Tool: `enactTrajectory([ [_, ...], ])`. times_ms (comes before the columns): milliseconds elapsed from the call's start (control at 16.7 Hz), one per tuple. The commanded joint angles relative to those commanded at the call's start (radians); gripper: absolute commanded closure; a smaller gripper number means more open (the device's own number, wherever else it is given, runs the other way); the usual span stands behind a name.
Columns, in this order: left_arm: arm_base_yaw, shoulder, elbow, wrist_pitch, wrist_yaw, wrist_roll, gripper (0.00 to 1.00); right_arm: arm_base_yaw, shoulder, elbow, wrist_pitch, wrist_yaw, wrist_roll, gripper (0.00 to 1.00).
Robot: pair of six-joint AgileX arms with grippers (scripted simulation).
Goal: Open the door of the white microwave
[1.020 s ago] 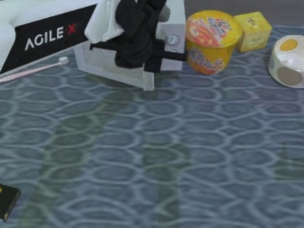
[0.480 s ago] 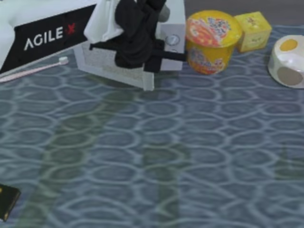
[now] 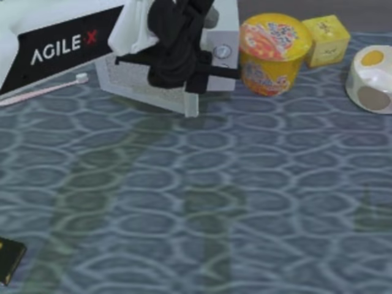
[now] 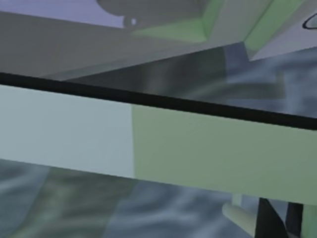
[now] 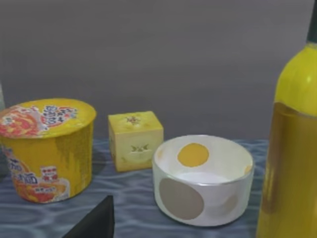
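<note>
Left gripper (image 3: 184,92) working at the microwave (image 3: 225,37) door (image 3: 144,89).
The flat, speckled-mesh panel is standing ajar beneath it; I cannot tell its finger gap.

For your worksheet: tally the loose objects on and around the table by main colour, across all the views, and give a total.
Yellow: 3, noodle cup, cube, bottle
White: 2, microwave, spotted bowl
Pink: 1, toothbrush
Black: 1, object at the table's edge
Total: 7

White lettering "AGILE" followed by a red "X" stood on a black panel of the left arm (image 3: 61,43), at the top view's upper left. The yellow noodle cup (image 5: 47,148) carried printed red characters too small to read.
</note>
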Motion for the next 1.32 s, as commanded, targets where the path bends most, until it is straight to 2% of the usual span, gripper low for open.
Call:
enactTrajectory([
  [540,-0.006,0.001,-0.005,0.002,0.007,0.0,1.0,0.0,0.0,0.0,0.0,0.0,0.0,0.0],
  [960,0.024,-0.087,-0.128,0.056,0.065,0.117,1.0,0.0,0.0,0.0,0.0,0.0,0.0,0.0],
  [1320,0.024,-0.088,-0.13,0.057,0.066,0.119,1.0,0.0,0.0,0.0,0.0,0.0,0.0,0.0],
])
